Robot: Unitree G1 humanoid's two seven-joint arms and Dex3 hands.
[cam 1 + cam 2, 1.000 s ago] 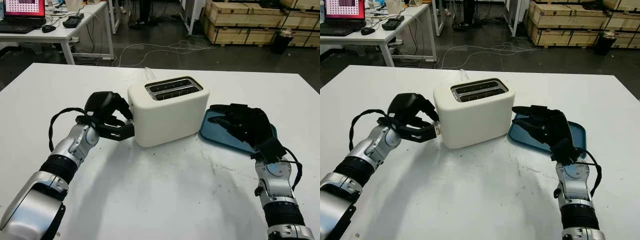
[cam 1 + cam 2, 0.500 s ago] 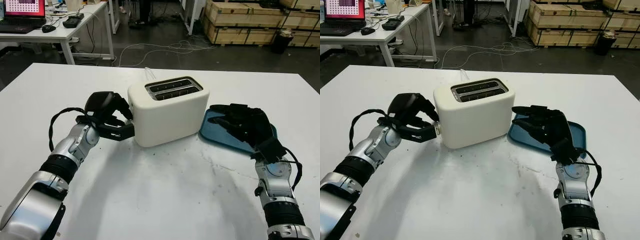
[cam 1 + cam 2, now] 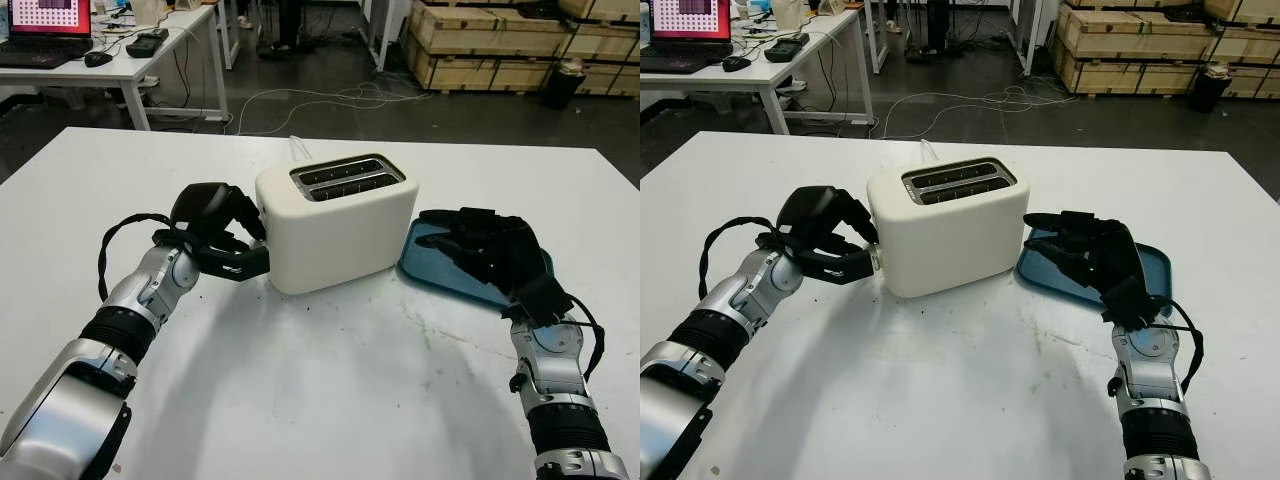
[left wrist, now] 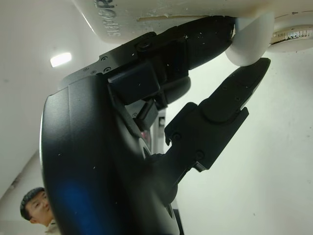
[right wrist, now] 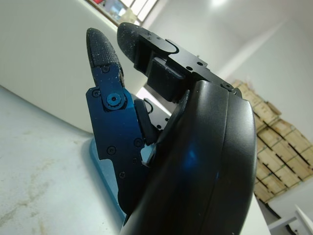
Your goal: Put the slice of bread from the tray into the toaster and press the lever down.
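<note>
A white two-slot toaster [image 3: 335, 222] stands mid-table, its slots [image 3: 346, 177] dark from above. My left hand [image 3: 252, 247] is at the toaster's left end. In the left wrist view its fingers [image 4: 205, 39] lie over the white lever knob [image 4: 250, 43] and the thumb sits under it, so the hand is shut on the lever. A blue tray [image 3: 424, 266] lies right of the toaster. My right hand [image 3: 462, 238] hovers over it, open, hiding most of the tray floor. The tray edge [image 5: 104, 182] shows beside its fingers [image 5: 103, 55].
The toaster's cord [image 3: 298, 148] trails off behind it. Beyond the table are a desk with a laptop [image 3: 45, 18] at the back left, cables on the floor [image 3: 330, 95] and wooden crates [image 3: 500, 40] at the back right. A person's head [image 4: 34, 209] shows past my left hand.
</note>
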